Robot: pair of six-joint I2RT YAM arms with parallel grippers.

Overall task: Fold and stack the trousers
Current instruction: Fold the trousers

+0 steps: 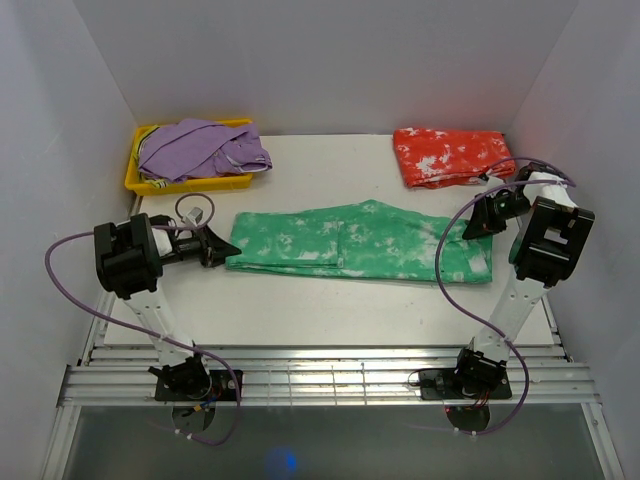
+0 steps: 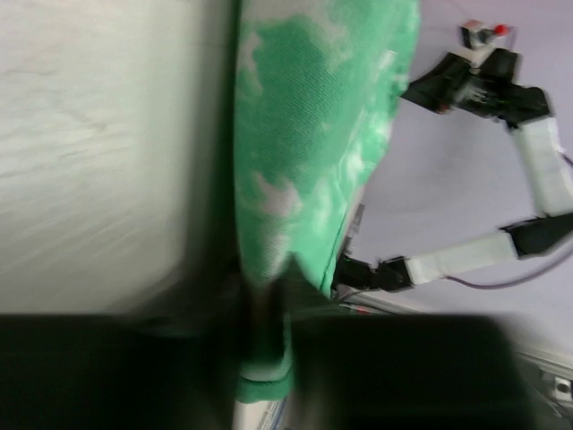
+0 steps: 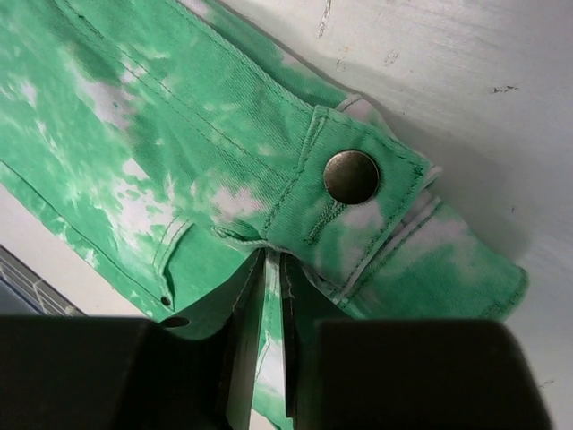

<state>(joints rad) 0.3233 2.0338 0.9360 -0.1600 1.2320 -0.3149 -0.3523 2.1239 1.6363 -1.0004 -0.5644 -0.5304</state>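
The green trousers lie stretched out left to right across the middle of the table. My left gripper is at their left end, the leg hems. In the left wrist view, which is blurred, its fingers press on a fold of the green cloth at the hem, gripper. My right gripper is at the waist end, shut on the waistband beside a metal snap button, gripper. The red-orange trousers lie folded at the back right.
A yellow bin at the back left holds a plain purple garment. White walls close in the table on three sides. Purple cables loop from both arms over the table's side edges.
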